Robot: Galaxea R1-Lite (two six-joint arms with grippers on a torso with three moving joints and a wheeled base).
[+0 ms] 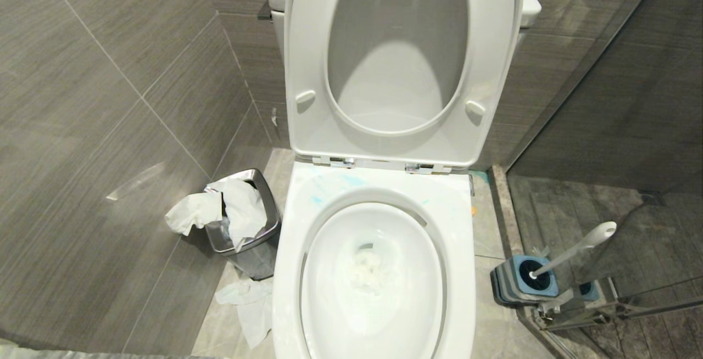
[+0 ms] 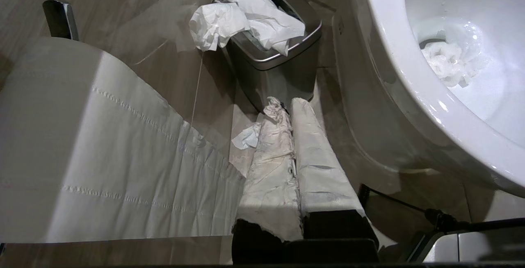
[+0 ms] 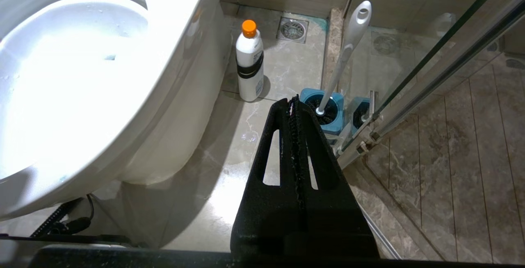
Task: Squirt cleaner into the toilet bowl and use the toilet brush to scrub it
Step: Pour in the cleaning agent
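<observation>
The white toilet bowl (image 1: 286, 271) stands open with its seat and lid up; a wad of white paper (image 1: 369, 272) lies in the water. Thin turquoise smears of cleaner (image 1: 351, 180) mark the back of the rim. The toilet brush (image 1: 576, 248) stands by its white handle in a blue-and-grey holder (image 1: 511, 287) on the floor right of the bowl. Neither arm shows in the head view. My left gripper (image 2: 290, 106), fingers wrapped in white, is shut and empty, low beside the bowl's left side. My right gripper (image 3: 292, 101) is shut and empty, pointing towards the toilet brush (image 3: 346, 51).
A steel waste bin (image 1: 264, 213) overflowing with tissue stands left of the bowl, with more tissue (image 1: 247, 304) on the floor. A toilet-paper roll (image 2: 82, 137) hangs close to the left gripper. A white bottle with an orange cap (image 3: 250, 61) stands by the bowl's right side. A glass shower door (image 1: 631, 183) borders the right.
</observation>
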